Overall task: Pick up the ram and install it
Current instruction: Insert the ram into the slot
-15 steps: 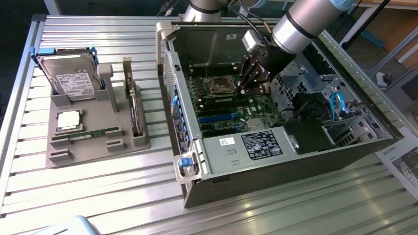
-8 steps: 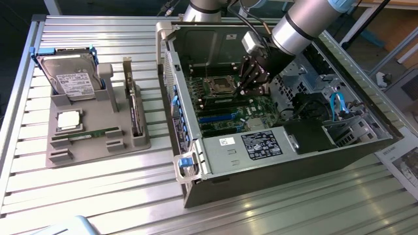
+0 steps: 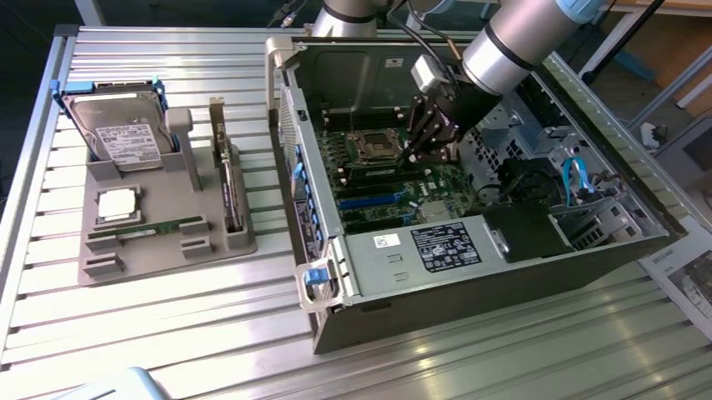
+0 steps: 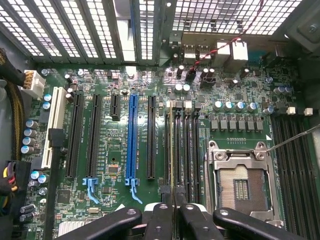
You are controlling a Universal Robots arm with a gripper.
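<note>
The black, jointed gripper (image 3: 428,148) reaches down into the open metal computer case (image 3: 384,265). In the wrist view its rounded black fingers (image 4: 161,220) are closed together on the ram (image 4: 172,150). From here the ram is a thin yellow-green edge, lined up with one of the long black slots. It sits just beside the square steel-framed processor socket (image 4: 241,185) on the glossy green motherboard (image 4: 112,175). A bright blue plastic slot (image 4: 132,135) runs parallel nearby. Well apart on the ribbed table, a moulded grey tray (image 3: 145,260) holds a second green stick (image 3: 150,227), a boxy hard drive (image 3: 128,133) and an upright card (image 3: 228,187).
</note>
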